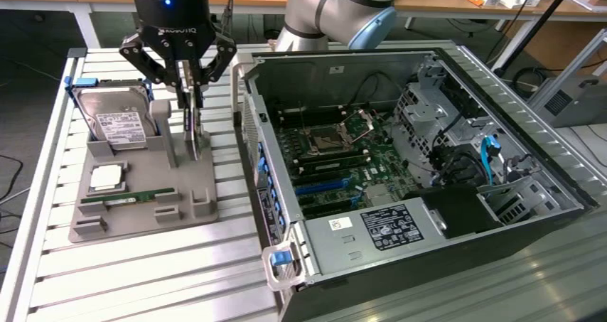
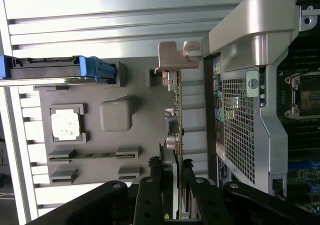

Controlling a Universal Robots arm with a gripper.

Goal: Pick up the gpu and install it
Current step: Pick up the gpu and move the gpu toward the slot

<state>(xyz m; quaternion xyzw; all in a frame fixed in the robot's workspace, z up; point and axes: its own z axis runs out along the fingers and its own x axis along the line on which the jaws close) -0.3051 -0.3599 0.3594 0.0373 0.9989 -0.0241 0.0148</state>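
Tray [image 1: 133, 219] of gray plastic lies on the slatted table [image 1: 142, 279] at the exterior view's left, and I place everything against it. On its far left corner a silver hard drive [image 1: 116, 123] leans in a blue-edged caddy. Nearer along that side sits a square processor chip [image 1: 106, 178], with a narrow green memory stick [image 1: 128, 196] just in front of it.

At the tray's right edge the gpu [image 1: 195, 133] stands on edge, its metal bracket [image 2: 177, 55] showing in the wrist view. The gripper [image 1: 190, 98] pinches the card's upper edge, one finger on each face. I cannot tell whether its lower edge is free of the tray.

Just beyond the tray's right side lies the open computer case [image 1: 545, 133], motherboard [image 1: 342, 141] exposed.
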